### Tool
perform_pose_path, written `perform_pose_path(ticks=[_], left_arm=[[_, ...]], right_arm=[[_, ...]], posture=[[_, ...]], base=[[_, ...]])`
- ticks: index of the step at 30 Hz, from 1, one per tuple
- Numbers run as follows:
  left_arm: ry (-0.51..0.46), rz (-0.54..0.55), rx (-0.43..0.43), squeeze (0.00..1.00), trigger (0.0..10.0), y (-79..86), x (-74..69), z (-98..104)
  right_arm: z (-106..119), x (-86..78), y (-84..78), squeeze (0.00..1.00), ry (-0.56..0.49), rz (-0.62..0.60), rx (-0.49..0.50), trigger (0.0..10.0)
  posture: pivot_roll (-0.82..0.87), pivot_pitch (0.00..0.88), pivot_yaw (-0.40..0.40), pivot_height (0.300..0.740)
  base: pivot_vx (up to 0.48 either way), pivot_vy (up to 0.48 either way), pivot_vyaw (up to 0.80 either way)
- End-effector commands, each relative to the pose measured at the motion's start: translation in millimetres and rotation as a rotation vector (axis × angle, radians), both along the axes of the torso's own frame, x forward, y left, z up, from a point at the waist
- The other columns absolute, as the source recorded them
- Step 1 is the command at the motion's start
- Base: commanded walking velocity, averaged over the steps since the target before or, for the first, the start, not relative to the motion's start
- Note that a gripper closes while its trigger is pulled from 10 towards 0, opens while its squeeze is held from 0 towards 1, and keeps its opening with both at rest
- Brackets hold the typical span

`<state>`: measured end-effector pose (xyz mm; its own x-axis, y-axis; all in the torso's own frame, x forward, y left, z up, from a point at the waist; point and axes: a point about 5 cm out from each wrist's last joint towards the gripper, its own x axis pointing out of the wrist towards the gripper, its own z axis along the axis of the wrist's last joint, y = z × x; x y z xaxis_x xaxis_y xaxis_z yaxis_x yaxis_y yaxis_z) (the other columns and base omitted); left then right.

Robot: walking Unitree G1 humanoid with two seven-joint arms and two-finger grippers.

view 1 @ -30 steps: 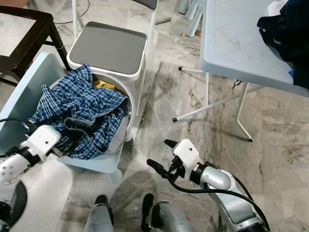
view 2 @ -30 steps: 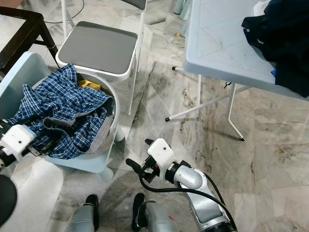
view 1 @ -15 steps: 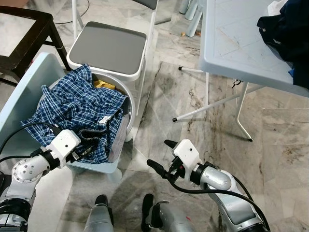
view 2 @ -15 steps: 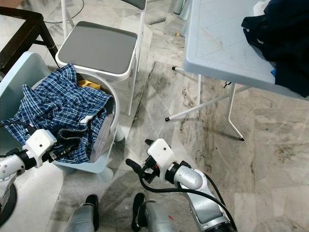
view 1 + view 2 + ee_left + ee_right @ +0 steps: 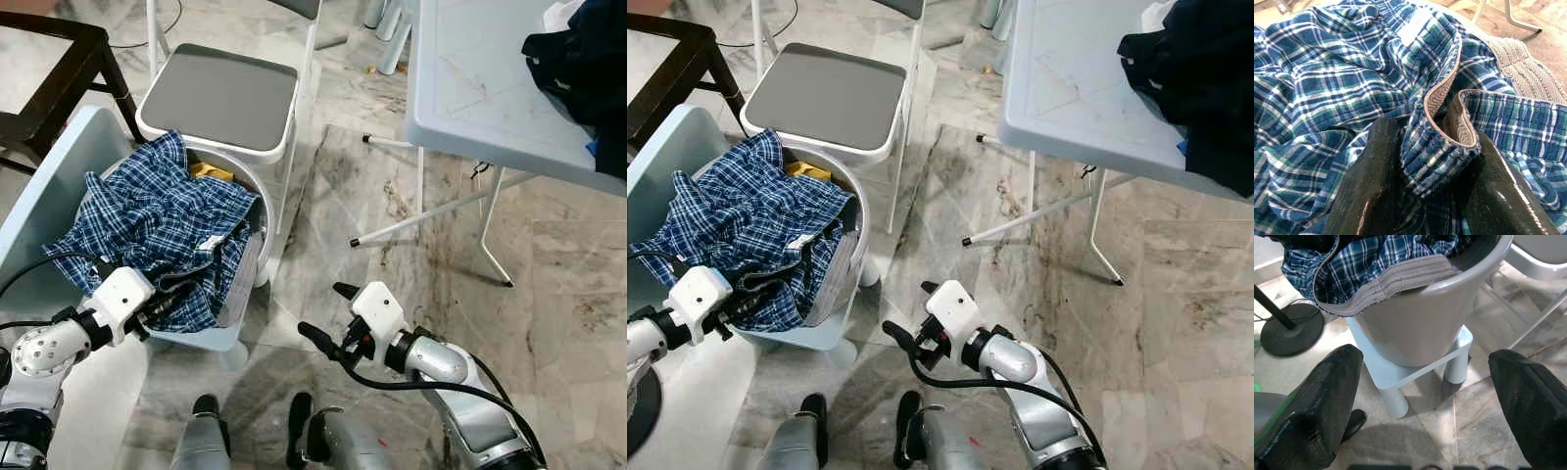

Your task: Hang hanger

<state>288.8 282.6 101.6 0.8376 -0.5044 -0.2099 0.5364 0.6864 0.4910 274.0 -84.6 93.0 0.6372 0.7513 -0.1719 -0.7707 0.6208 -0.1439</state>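
Currently the task stands at an early stage: no hanger can be made out, and nothing is hung. The left gripper (image 5: 168, 302) has its fingers (image 5: 1371, 191) clamped on a fold of the blue plaid garment (image 5: 157, 230), which lies heaped in the white basket (image 5: 850, 257) on the pale blue stool (image 5: 1400, 377). The right gripper (image 5: 323, 315) hovers low over the marble floor (image 5: 411, 245), jaws wide apart and empty. Remaining work, as judged: lift the garment clear, locate the hanger, and hang it. Count: one plaid garment, one basket, one stool, one grey-seated chair (image 5: 220, 98), one folding table (image 5: 480, 88) carrying one dark garment (image 5: 583, 59).
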Motion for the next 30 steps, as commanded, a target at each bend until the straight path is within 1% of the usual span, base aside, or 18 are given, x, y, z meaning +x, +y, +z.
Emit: perform_pose_path(ticks=[1, 16, 17, 18, 20, 21, 23, 24, 25, 26, 27, 30], left_arm=[[0.025, -0.006, -0.003, 0.0, 0.0, 2.1, -7.3, -5.7], [-0.013, 0.001, -0.048, 0.0, 0.0, 0.6, -12.4, -0.5], [-0.028, 0.007, -0.06, 0.0, 0.0, 0.2, -12.1, 2.0], [-0.063, 0.013, -0.089, 0.0, 0.0, -2.3, -11.0, 8.6], [-0.079, 0.014, -0.101, 0.0, 0.0, -3.7, -10.5, 11.8], [-0.127, 0.015, -0.122, 0.0, 0.0, -8.2, -9.2, 19.9], [-0.172, 0.023, -0.147, 0.0, 0.0, -13.6, -8.8, 26.4], [-0.188, 0.025, -0.162, 0.0, 0.0, -17.0, -9.4, 28.2], [-0.22, 0.028, -0.178, 0.0, 0.0, -24.4, -11.4, 30.3], [-0.22, 0.028, -0.178, 0.0, 0.0, -24.4, -11.4, 30.3], [-0.242, 0.034, -0.185, 0.0, 0.0, -28.6, -12.6, 31.3], [-0.333, 0.091, -0.249, 0.0, 0.0, -40.0, -8.3, 43.9]], right_arm=[[-7.3, -2.3, -3.1, 0.0, 0.024, -0.01, -0.015, 10.0], [-8.0, -1.2, -1.3, 0.0, 0.019, -0.011, -0.012, 10.0], [-8.0, -1.1, -1.2, 0.0, 0.018, -0.012, -0.012, 10.0], [-8.2, -0.8, -1.6, 0.0, 0.017, -0.016, -0.012, 10.0], [-8.3, -0.6, -1.8, 0.0, 0.017, -0.017, -0.011, 10.0], [-8.3, 0.1, -2.1, 0.0, 0.012, -0.025, -0.012, 10.0], [-7.8, 1.1, -2.1, 0.0, 0.009, -0.031, -0.009, 10.0], [-7.8, 1.4, -1.9, 0.0, 0.008, -0.033, -0.008, 10.0], [-7.5, 2.3, -1.7, 0.0, 0.006, -0.035, -0.006, 10.0], [-7.5, 2.3, -1.7, 0.0, 0.006, -0.035, -0.006, 10.0], [-7.8, 2.9, -1.4, 0.0, 0.004, -0.038, -0.005, 10.0], [-5.7, 5.6, -1.9, 0.0, -0.006, -0.053, 0.006, 10.0]], posture=[[0.24, 0.359, -0.181, 0.74], [0.25, 0.362, -0.172, 0.74], [0.25, 0.362, -0.171, 0.74], [0.25, 0.361, -0.171, 0.74], [0.26, 0.361, -0.17, 0.74], [0.26, 0.358, -0.167, 0.74], [0.26, 0.357, -0.166, 0.74], [0.26, 0.355, -0.164, 0.74], [0.27, 0.353, -0.163, 0.74], [0.27, 0.353, -0.163, 0.74], [0.27, 0.349, -0.164, 0.74], [0.27, 0.337, -0.166, 0.74]], base=[[0.0, 0.0, 0.0], [0.0, 0.0, 0.0], [0.0, 0.0, 0.0], [0.0, 0.0, 0.0], [0.0, 0.0, 0.0], [0.0, 0.0, 0.0], [0.0, 0.0, 0.0], [0.0, 0.0, 0.0], [0.0, 0.0, 0.0], [0.0, 0.0, 0.0], [0.0, 0.0, 0.0], [0.0, 0.0, 0.0]])
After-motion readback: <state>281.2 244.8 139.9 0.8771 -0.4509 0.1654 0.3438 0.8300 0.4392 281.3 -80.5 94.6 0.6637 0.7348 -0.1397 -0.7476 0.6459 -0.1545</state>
